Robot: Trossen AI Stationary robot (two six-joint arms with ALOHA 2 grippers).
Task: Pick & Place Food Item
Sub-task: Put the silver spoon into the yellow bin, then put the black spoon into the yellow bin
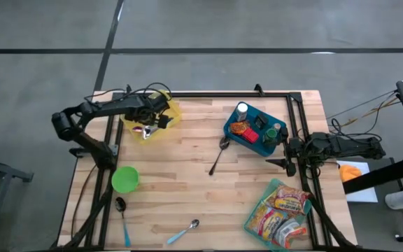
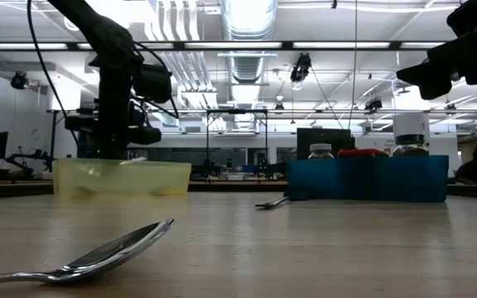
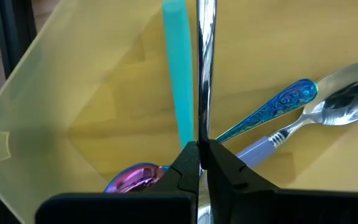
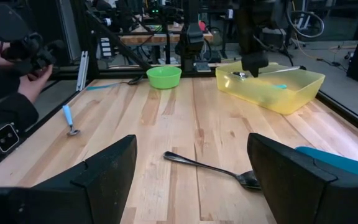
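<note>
My left gripper hangs over the yellow bin at the table's far left, shut on a silver utensil. In the bin lie a teal handle, a blue patterned spoon, a silver spoon with a lavender handle and a purple iridescent spoon bowl. Food packets sit in a green tray at the near right. My right gripper waits open at the table's right edge. My left gripper pinches the silver utensil's slim handle between its two fingers. The fingers slant steeply down from above. The handle runs on past the fingertips over the bin's inside, and its far end is out of the wrist view.
A blue bin with bottles stands at the far right, with a spoon on the table beside it. A green bowl and two spoons lie near the front left. A person's hand shows beyond the table.
</note>
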